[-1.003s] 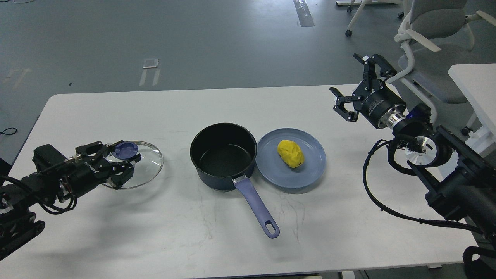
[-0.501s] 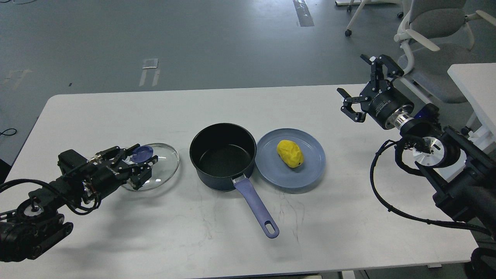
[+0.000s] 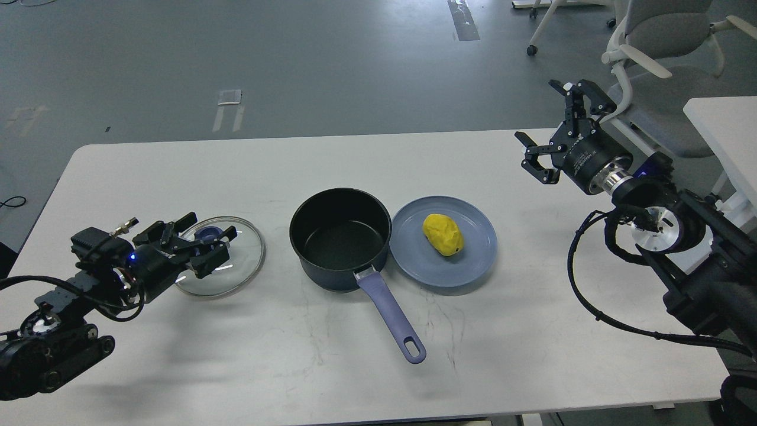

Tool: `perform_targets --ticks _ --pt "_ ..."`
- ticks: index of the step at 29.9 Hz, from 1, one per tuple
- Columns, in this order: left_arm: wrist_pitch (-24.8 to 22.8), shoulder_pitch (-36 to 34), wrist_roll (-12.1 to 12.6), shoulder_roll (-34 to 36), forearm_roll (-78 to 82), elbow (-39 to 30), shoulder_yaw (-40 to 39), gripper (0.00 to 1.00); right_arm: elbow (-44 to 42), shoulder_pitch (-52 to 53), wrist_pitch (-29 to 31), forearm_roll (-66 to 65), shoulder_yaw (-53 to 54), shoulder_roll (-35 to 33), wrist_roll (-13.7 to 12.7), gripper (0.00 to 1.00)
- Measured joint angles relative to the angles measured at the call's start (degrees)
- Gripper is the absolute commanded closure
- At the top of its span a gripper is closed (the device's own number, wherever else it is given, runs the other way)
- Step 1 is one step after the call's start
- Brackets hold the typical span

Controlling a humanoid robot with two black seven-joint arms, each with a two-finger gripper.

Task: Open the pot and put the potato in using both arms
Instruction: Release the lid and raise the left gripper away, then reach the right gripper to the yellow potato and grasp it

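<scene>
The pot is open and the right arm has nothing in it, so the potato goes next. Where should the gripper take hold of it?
Grip the potato across its narrow middle, coming from above: it lies lengthwise on the shallow plate, sides exposed. The right gripper is open.

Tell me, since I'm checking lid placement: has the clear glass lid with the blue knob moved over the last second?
Yes. The glass lid shifted right, toward the dark pot, then back slightly left, carried by the left gripper.
</scene>
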Motion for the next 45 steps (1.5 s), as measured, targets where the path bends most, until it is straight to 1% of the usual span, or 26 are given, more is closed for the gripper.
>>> perform_targets --ticks 3,5,8,11,12,13,15,18,21,22,24,26,29,31,33,36,40,45 --pt "0.0 -2.13 -0.01 2.62 -4.6 -6.84 -0.08 0.02 0.21 0.8 0.04 -5.08 -2.5 -0.86 1.39 0.0" --pt "0.0 -3.65 -0.02 3.76 -8.65 -9.7 -0.46 0.02 0.54 1.87 0.07 -8.4 -4.94 -1.75 2.42 0.0" --pt "0.0 -7.23 -0.01 4.26 -18.57 -11.54 -0.83 0.02 1.9 3.53 0.08 -15.97 -9.83 -3.87 4.1 0.0" --pt "-0.72 -11.85 -0.01 4.22 -32.06 -11.78 -0.99 0.02 3.77 5.42 0.09 -25.98 -15.02 -6.67 6.8 0.0" --pt "-2.28 -13.15 -0.01 4.1 -36.14 -11.73 -1.0 0.02 4.36 6.33 0.09 -29.66 -16.91 -7.97 8.09 0.0" --pt "-4.8 -14.69 -0.01 3.94 -41.34 -11.57 -1.0 0.02 4.97 7.67 0.08 -33.53 -19.25 -9.3 9.41 0.0" --pt "-9.34 -17.22 -0.01 3.53 -49.86 -11.26 -1.0 0.02 5.84 10.35 0.08 -39.61 -24.04 -11.02 10.92 0.0" --pt "-14.48 -19.64 -0.01 2.84 -58.22 -11.06 -1.01 0.02 6.36 14.42 0.04 -46.22 -31.22 -12.08 11.65 0.0" --pt "-19.51 -20.51 0.1 2.54 -62.72 -11.09 -2.61 0.02 6.07 17.54 -0.1 -52.21 -37.49 -12.41 12.39 0.0" --pt "-21.3 -20.55 0.73 2.43 -63.84 -11.24 -3.81 0.02 5.94 18.12 -0.13 -54.13 -39.14 -12.42 12.86 0.0" --pt "-24.16 -20.33 3.78 2.23 -66.28 -11.69 -6.33 0.02 5.28 18.64 -0.27 -57.35 -41.17 -12.16 13.54 0.0" --pt "-25.85 -19.84 7.8 1.84 -69.56 -12.13 -8.56 0.02 4.12 18.78 -0.5 -59.62 -42.25 -11.11 13.81 0.0" --pt "-27.93 -19.37 13.74 0.53 -76.91 -12.52 -11.46 0.02 1.57 18.89 -0.93 -61.12 -43.24 -7.36 13.93 0.0" --pt "-29.93 -19.05 16.14 -0.23 -80.4 -12.52 -12.56 0.02 0.13 19.42 -1.09 -61.39 -44.63 -5.33 13.94 0.0" --pt "-31.66 -18.41 17.29 -1.31 -82.31 -12.53 -13.18 0.02 -1.22 20.64 -1.38 -61.47 -46.9 -3.74 13.94 0.0" --pt "-32.3 -16.54 17.87 -3.17 -83.1 -12.56 -14.46 0.02 -3.32 22.07 -2.86 -61.5 -50.51 -0.89 13.99 0.0" --pt "-32.01 -14.55 17.93 -3.64 -83.12 -12.72 -15.31 0.02 -4.66 22.48 -3.45 -61.5 -52.99 0.24 14.01 0.01" --pt "-31.97 -13.9 17.79 -3.28 -82.7 -12.74 -15.48 0.02 -5.9 22.8 -3.55 -61.5 -55.22 0.74 14.02 0.02"
